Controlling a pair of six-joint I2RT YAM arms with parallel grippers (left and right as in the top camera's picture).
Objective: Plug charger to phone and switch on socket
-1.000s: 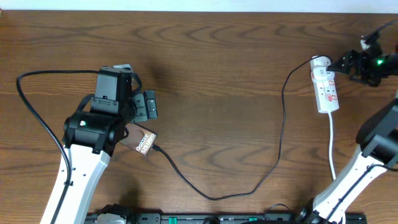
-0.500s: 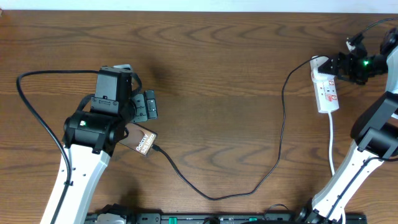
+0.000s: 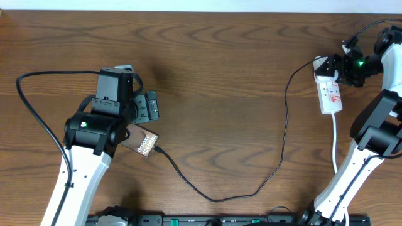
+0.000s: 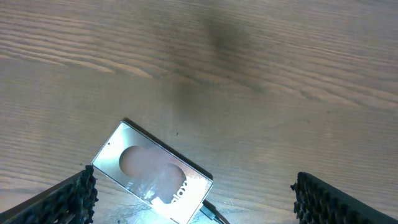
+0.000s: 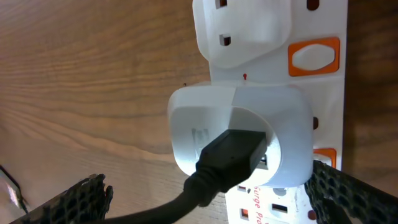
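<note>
While agape, right pincer (image 5: 211, 190) over the socket's (image 3: 331, 97) plugged end.

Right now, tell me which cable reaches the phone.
The thin black cable, looping over to the phone; the white cord only leaves the power strip.

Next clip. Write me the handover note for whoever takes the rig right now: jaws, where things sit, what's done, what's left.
Left gripper: jaws open, empty, over the phone on the left side.
Right gripper: jaws open, empty, at the socket, by its adapter, on the right side.
Charger: runs from the adapter to the phone; tip looks plugged in.
Left to do: press the socket's orange switch; whether it is on is unclear.
</note>
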